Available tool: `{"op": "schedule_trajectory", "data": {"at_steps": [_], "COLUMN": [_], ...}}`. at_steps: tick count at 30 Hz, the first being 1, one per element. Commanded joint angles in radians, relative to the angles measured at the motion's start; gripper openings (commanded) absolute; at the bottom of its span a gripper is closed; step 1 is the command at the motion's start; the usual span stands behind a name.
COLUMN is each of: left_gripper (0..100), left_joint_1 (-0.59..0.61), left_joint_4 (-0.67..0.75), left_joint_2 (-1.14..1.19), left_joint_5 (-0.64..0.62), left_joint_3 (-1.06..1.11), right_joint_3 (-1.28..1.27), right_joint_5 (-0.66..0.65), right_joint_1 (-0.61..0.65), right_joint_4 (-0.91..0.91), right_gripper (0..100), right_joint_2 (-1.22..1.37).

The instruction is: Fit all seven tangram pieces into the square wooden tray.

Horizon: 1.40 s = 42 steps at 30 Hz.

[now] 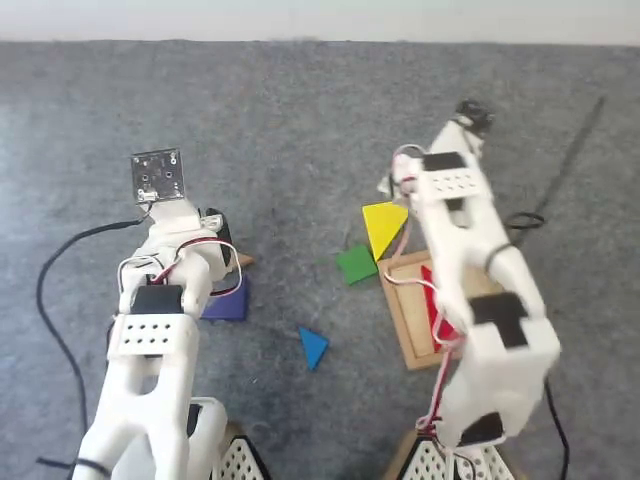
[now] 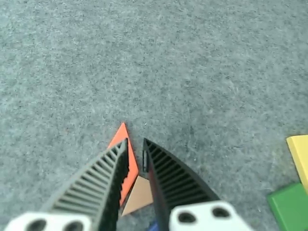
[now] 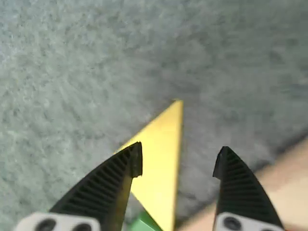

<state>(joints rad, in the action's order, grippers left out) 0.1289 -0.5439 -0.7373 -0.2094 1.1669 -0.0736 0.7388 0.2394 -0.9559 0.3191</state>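
My left gripper (image 2: 135,142) is shut above an orange triangle (image 2: 126,159) that lies on the grey carpet, with a tan surface (image 2: 139,195) showing just behind it. In the high view the tan piece peeks out beside this gripper (image 1: 222,255). My right gripper (image 3: 181,149) hangs open over the yellow triangle (image 3: 159,159), one finger on either side of it. The yellow triangle (image 1: 383,225) lies off the far corner of the wooden tray (image 1: 405,320), which holds a red piece (image 1: 432,290). A green square (image 1: 356,264) touches the yellow triangle.
A blue triangle (image 1: 313,346) lies alone between the two arms. A dark purple piece (image 1: 226,303) sits half under the left arm. The right arm covers much of the tray. Black cables trail at both sides.
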Motion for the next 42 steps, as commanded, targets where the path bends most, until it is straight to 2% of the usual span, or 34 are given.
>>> {"op": "schedule_trajectory", "data": {"at_steps": [1, 7, 14, 20, 32, 38, 42], "left_gripper": [5, 5, 5, 5, 5, 5, 5], "left_joint_1": [0.0, 0.0, -0.002, -0.002, -0.002, -0.04, -0.048], "left_joint_4": [0.028, 0.028, 0.028, 0.028, 0.026, 0.026, 0.026], "left_joint_2": [0.005, 0.005, 0.005, 0.005, 0.005, 0.003, 0.003], "left_joint_5": [0.012, 0.012, 0.012, 0.012, 0.012, 0.012, 0.012], "left_joint_3": [-0.002, -0.002, -0.002, -0.002, -0.002, 0.012, 0.013], "right_joint_3": [0.222, 0.333, 0.338, 0.379, 0.41, 0.457, 0.496], "right_joint_5": [0.046, 0.052, 0.054, 0.052, 0.054, 0.074, 0.126], "right_joint_1": [0.082, 0.137, 0.173, 0.226, 0.209, 0.208, 0.202], "right_joint_4": [-0.016, -0.131, -0.174, -0.223, -0.157, -0.157, -0.162], "right_gripper": [25.2, 25.2, 26.0, 40.4, 40.4, 40.4, 33.6], "right_joint_2": [0.136, 0.234, 0.234, 0.216, 0.329, 0.352, 0.394]}}
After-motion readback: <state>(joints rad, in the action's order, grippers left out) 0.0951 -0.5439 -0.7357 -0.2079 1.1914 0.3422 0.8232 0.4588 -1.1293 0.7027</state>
